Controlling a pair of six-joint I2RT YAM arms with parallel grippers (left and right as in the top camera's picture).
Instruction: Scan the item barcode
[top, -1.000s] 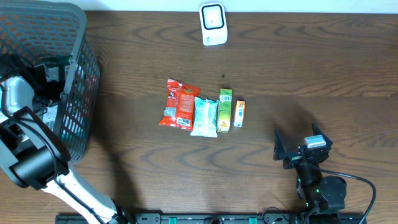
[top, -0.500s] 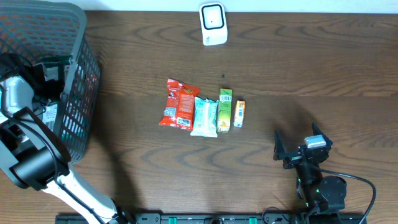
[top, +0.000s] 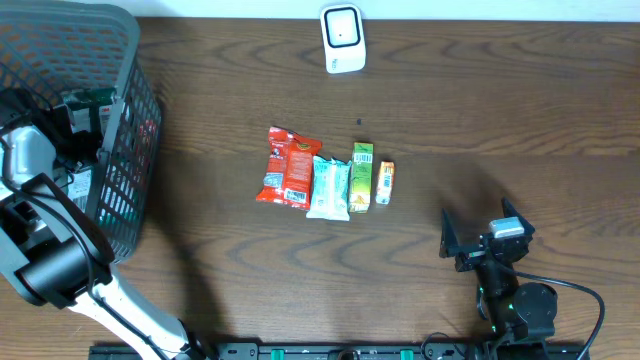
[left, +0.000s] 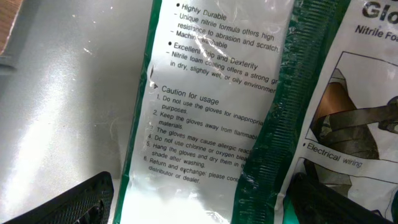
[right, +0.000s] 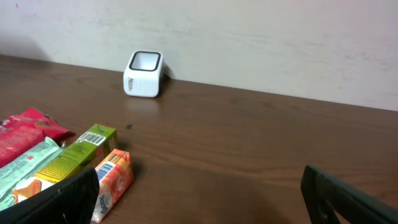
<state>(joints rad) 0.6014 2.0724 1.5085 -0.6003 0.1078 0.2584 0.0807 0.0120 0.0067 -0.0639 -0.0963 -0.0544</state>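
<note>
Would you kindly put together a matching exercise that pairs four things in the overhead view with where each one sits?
Things:
1. scanner
2. red packet
3. orange carton
4. basket

Places:
A. right end of the row of items
B. left edge of the table
C. far edge, standing alone
D. left end of the row of items

Pairs: 1-C, 2-D, 3-A, 4-B
</note>
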